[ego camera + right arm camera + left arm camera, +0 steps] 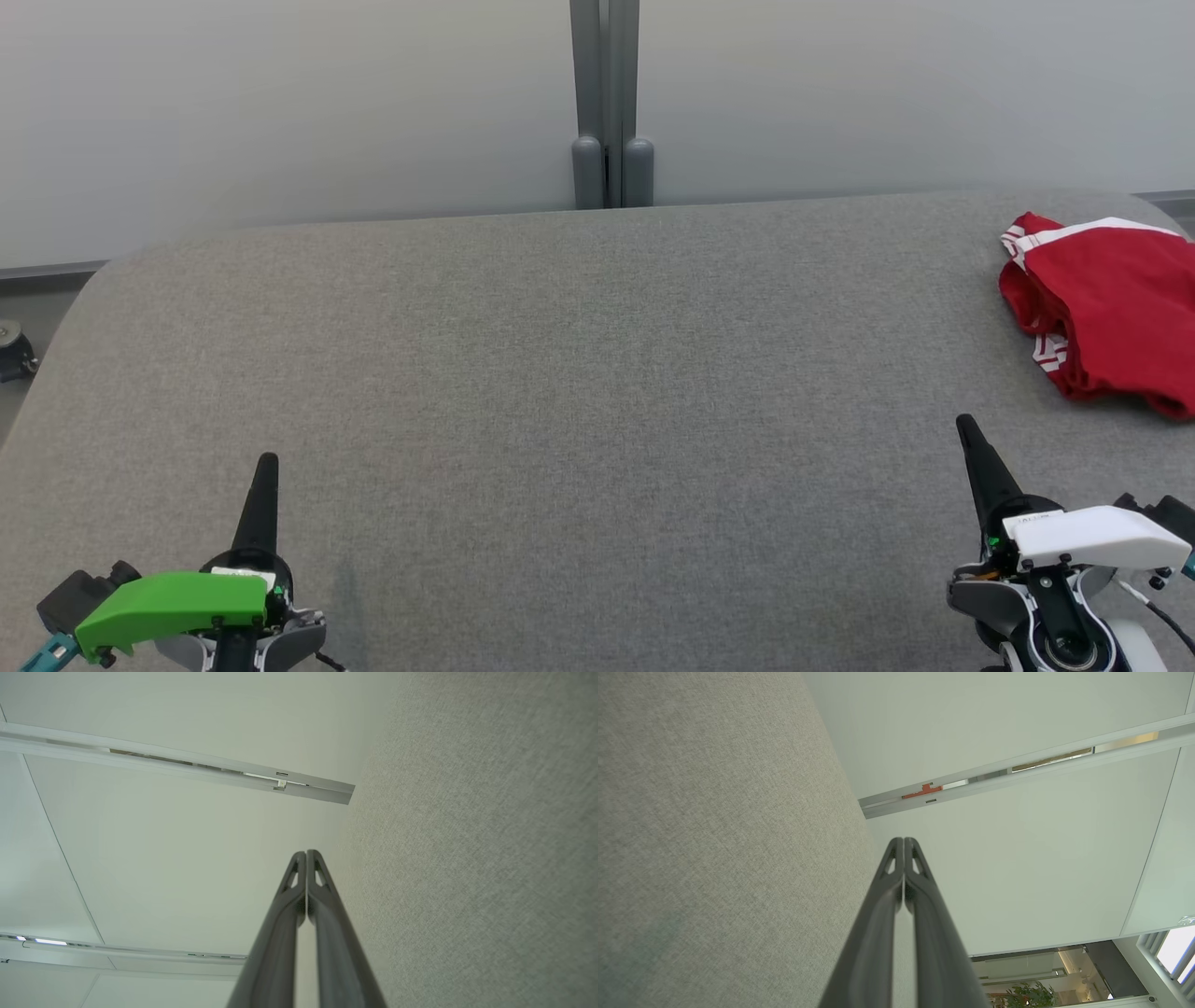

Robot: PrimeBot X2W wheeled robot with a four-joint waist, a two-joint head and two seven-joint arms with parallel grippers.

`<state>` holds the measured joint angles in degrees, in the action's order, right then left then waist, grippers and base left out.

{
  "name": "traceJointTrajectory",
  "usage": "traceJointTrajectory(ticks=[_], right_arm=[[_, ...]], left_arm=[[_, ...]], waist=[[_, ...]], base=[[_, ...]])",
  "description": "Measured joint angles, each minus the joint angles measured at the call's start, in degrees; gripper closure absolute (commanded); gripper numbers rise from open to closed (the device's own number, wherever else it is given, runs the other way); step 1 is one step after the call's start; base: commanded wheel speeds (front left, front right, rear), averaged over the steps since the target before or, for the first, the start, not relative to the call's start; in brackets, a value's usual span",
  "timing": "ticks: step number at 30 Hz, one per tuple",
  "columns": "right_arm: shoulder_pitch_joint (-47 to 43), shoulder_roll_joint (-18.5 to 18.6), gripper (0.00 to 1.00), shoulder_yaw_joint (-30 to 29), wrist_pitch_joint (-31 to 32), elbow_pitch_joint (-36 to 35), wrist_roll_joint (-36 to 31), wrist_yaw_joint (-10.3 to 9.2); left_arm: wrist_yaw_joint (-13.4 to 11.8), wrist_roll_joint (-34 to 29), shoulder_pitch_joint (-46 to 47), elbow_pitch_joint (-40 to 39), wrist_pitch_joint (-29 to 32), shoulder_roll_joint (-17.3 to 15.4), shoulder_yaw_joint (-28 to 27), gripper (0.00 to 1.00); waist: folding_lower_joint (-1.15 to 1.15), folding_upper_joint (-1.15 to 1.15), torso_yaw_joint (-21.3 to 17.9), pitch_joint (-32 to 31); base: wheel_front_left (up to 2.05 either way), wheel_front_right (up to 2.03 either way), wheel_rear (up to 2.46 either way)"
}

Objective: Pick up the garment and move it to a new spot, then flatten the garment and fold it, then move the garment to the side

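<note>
Garment (1106,308): a red piece with white trim, lying in a loose, layered bundle at about 2 o'clock on the grey table (560,373). It sits close to the far right corner and runs past the head view's right edge. It is neither spread flat nor squared into a neat fold.

The left claw (267,465) sits at 7 o'clock and the right claw (965,427) at 5 o'clock, each with fingers pressed together on nothing, tips toward 12. Both wrist views show the fingertips meeting with no cloth between them. The right claw is the nearer one, yet it is well apart from the bundle.

A bundle off to the side fits two stages: a heap waiting to be carried to a working spot, or a folded piece already set aside with the arms parked. The pictures do not settle which. Either way the cloth looks limp and stacked, so a pinch on one edge would likely lift only the top layer and let the rest trail.
</note>
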<state>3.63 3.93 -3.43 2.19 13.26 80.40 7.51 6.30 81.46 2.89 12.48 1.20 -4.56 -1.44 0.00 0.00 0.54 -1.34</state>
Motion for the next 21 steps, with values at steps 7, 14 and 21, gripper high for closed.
traceJointTrajectory(ticks=[7,14,21], right_arm=[[0.4,0.0,1.00,-0.5,0.8,0.2,3.2,-0.02],[1.0,-0.1,1.00,-1.0,1.8,0.3,6.1,-0.03],[1.5,-0.2,1.00,-1.5,2.6,0.5,9.3,-0.03]], left_arm=[[0.3,3.0,0.6,0.4,0.8,0.0,-0.6,1.00],[0.5,5.9,1.3,0.7,1.8,0.0,-1.3,1.00],[0.8,9.2,2.0,1.0,2.6,0.1,-2.1,1.00]], waist=[[0.00,0.00,-0.1,0.3],[0.00,0.00,-0.2,0.7],[0.00,0.00,-0.4,1.1]], base=[[0.00,0.00,0.00],[0.00,0.00,0.00],[0.00,0.00,0.00]])
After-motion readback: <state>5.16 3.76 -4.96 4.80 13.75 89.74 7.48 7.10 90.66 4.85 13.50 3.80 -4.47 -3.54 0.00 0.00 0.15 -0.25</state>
